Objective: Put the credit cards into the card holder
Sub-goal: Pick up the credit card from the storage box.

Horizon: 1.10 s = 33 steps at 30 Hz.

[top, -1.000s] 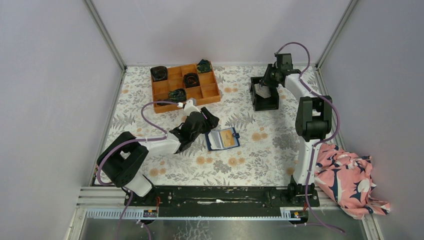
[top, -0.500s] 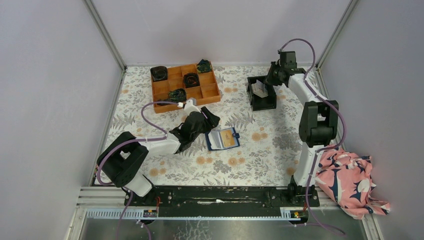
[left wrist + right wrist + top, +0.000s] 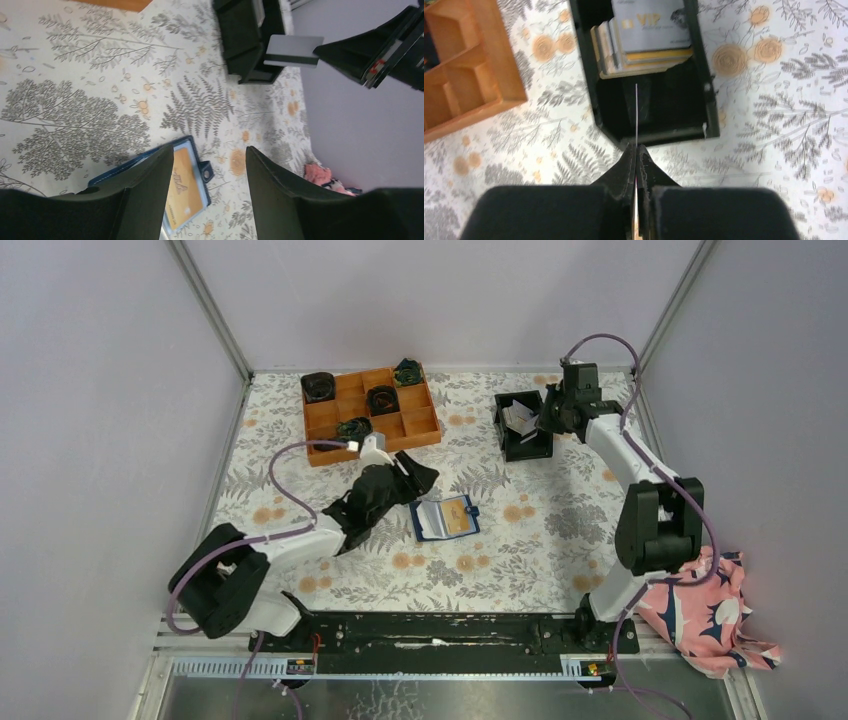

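The card holder [image 3: 445,517] lies open on the floral cloth with a yellow-orange card [image 3: 457,518] in its right side. In the left wrist view the holder [image 3: 150,162] and that card [image 3: 187,187] sit just past my left fingers. My left gripper [image 3: 415,480] [image 3: 209,150] is open and empty, just left of the holder. My right gripper [image 3: 546,423] [image 3: 636,147] is shut on a grey card, seen edge-on [image 3: 636,110] and flat [image 3: 292,50], held above the black bin [image 3: 545,448]. A stack of cards [image 3: 646,40] lies in the bin [image 3: 704,80].
An orange compartment tray [image 3: 415,422] with several dark objects stands at the back left, also in the right wrist view [image 3: 469,75]. A pink patterned cloth [image 3: 700,600] lies at the right front. Grey walls close in the table on three sides.
My right gripper has drawn back out of the black bin toward the right with a grey card in it. My left arm has shifted a little, still beside the holder.
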Motion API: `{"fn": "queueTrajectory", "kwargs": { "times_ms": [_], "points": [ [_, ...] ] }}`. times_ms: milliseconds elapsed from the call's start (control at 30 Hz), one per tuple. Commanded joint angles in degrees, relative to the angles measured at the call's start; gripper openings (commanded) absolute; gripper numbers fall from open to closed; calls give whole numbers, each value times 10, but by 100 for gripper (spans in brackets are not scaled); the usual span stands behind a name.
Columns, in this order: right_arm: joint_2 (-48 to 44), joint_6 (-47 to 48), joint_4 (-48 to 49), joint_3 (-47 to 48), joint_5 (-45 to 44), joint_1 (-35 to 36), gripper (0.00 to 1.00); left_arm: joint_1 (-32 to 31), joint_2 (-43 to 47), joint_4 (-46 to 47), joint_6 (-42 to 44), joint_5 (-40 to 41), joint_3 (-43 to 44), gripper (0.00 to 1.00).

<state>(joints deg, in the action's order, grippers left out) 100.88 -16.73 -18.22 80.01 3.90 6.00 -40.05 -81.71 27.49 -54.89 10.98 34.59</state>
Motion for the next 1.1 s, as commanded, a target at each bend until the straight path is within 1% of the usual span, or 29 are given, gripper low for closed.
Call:
{"fn": "queueTrajectory", "kwargs": {
  "times_ms": [0,133,267,367,500,633,767,900,1067],
  "points": [
    [-136,0,21,-61,7,32,0,3,53,42,41,-25,-14,63],
    [-234,-6,31,-143,40,67,0,4,84,45,64,-68,-20,63],
    [-329,-28,43,-226,113,114,0,7,94,48,89,-140,-12,63],
    [-382,-49,52,-280,164,155,0,10,93,53,104,-205,0,62],
    [-436,-74,71,-344,227,184,0,12,89,72,126,-283,5,62],
    [-471,-88,78,-386,278,189,0,12,86,97,143,-344,-1,61],
    [-483,-102,93,-405,339,190,0,14,67,116,151,-405,-1,61],
    [-486,-106,103,-419,362,189,0,14,44,139,152,-466,-6,61],
    [-475,-132,152,-437,403,189,0,16,22,156,151,-513,-10,61]
  ]
}}
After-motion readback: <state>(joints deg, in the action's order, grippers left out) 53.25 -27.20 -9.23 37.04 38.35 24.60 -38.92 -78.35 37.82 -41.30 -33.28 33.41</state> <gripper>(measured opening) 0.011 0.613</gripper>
